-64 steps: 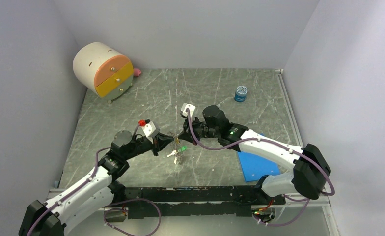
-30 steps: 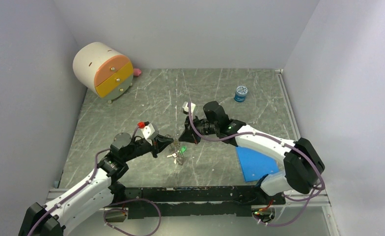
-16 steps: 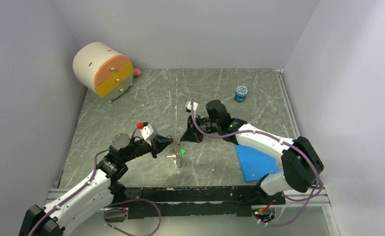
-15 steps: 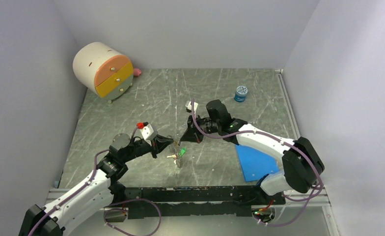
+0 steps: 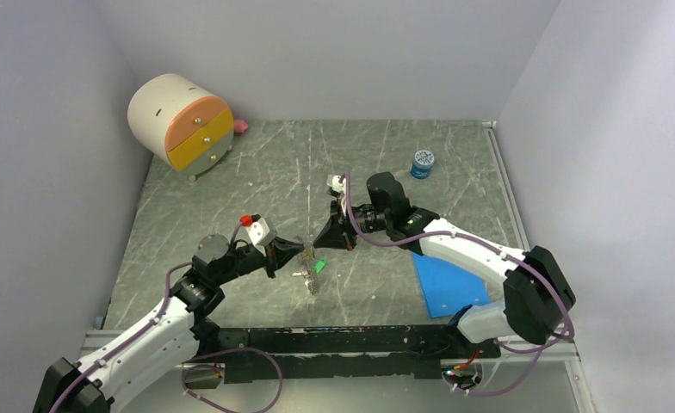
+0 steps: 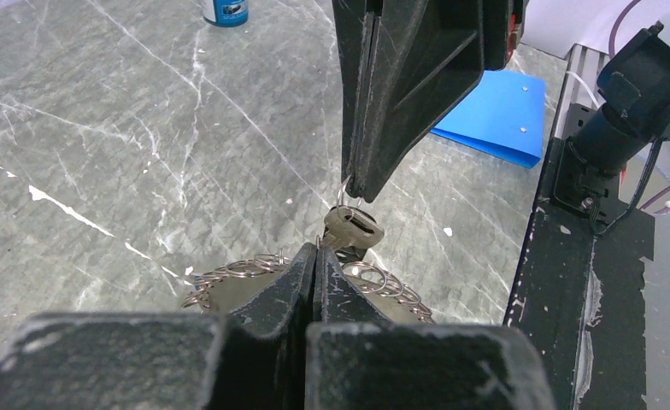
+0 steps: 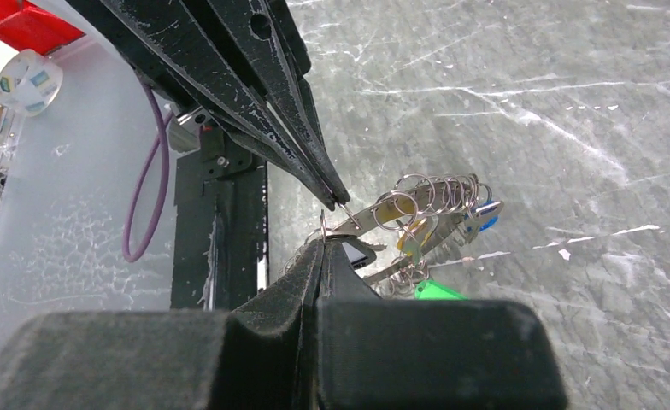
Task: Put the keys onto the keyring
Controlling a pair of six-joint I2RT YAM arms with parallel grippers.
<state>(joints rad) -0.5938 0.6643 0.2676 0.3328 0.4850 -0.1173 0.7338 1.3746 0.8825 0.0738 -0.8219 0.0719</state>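
No writing, label or number can be read anywhere.

A round white drawer box (image 5: 181,125) with orange and yellow fronts sat at the far left of the grey bench (image 5: 231,198), a pink thing (image 5: 241,126) beside it. A blue jar (image 5: 422,163) stood far right. A blue sheet (image 5: 450,288) lay near right.

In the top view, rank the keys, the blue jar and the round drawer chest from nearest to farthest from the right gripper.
1. keys, right beside the right gripper, table centre.
2. blue jar, back right.
3. round drawer chest, far back-left corner.
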